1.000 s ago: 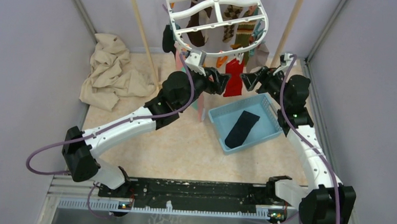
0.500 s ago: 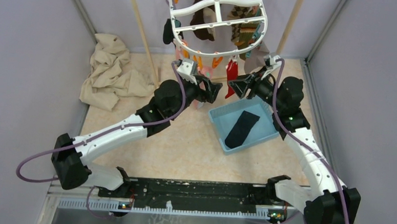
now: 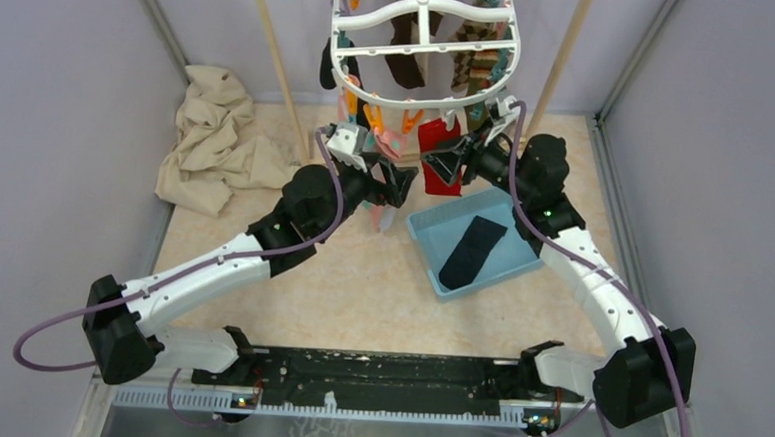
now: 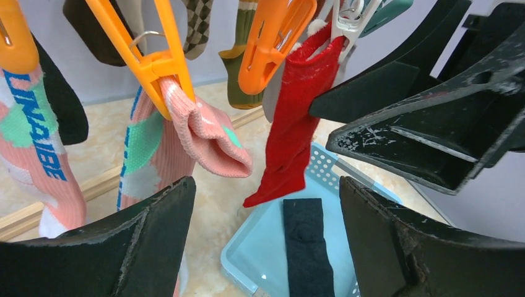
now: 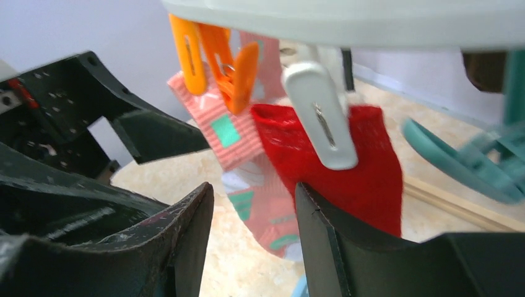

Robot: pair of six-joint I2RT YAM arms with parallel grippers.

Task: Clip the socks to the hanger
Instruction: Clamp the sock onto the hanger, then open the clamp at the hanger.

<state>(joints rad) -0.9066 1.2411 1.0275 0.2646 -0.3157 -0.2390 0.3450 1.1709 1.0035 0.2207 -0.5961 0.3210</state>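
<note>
- Step in hand (judged): 1st of 2 socks is done. The red sock [image 3: 433, 133] hangs by its cuff from a white peg [image 5: 319, 117] at the near rim of the hanger [image 3: 428, 46], and no claw is on it.
- L claw [image 4: 266, 192]: jaws wide apart, nothing btwn them. It sits just below the pegs and faces the red sock.
- R claw [image 5: 254, 204]: jaws part-open w/ a clear gap and no cloth or peg in it. It is just beside the white peg and opposite the L claw.
- Navy sock [image 3: 472, 251]: lies flat and lengthwise in the light-blue basket [image 3: 433, 231] on the bench, below the hanger and well apart from both claws. Not yet clipped.
- Nearby: a pink-teal patterned sock [image 4: 204, 130] on an orange peg [image 4: 155, 55]. A 2nd orange peg [image 4: 272, 43] next to the red sock appears free.
- Next move (est.): both claws back off w/o snagging the red sock. One drops to the basket and pinches the navy sock near one end. The other squeezes a free peg open so the cuff can be fed in.
</note>
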